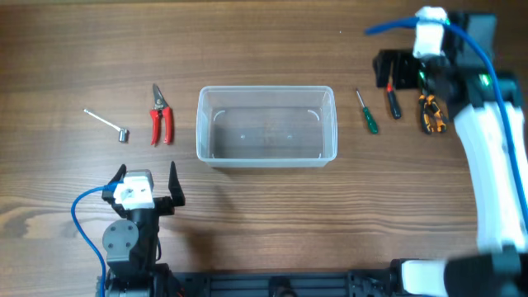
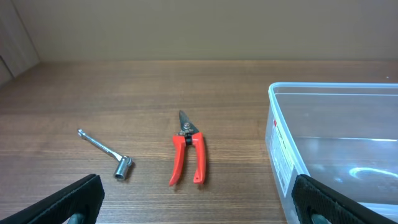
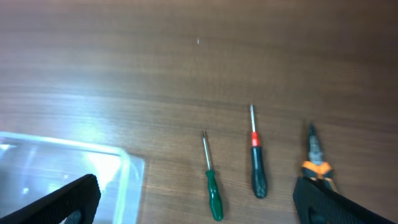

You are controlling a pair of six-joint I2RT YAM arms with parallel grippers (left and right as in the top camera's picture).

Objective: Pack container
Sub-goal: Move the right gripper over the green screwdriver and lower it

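The clear plastic container point(image 1: 266, 89) stands empty at the table's middle. Red-handled pruners point(image 1: 161, 115) and a small metal socket wrench point(image 1: 107, 124) lie to its left. A green screwdriver point(image 1: 367, 112), a black screwdriver with a red band point(image 1: 393, 101) and orange-handled pliers point(image 1: 431, 114) lie to its right. My left gripper point(image 1: 147, 183) is open and empty, near the front, below the pruners point(image 2: 188, 152). My right gripper point(image 1: 398, 70) is open and empty, raised above the screwdrivers point(image 3: 212, 186).
In the left wrist view the wrench point(image 2: 106, 154) lies left of the pruners and the container's wall point(image 2: 283, 143) is at the right. In the right wrist view the black screwdriver point(image 3: 257, 168), the pliers point(image 3: 317, 162) and the container's corner point(image 3: 130, 165) show.
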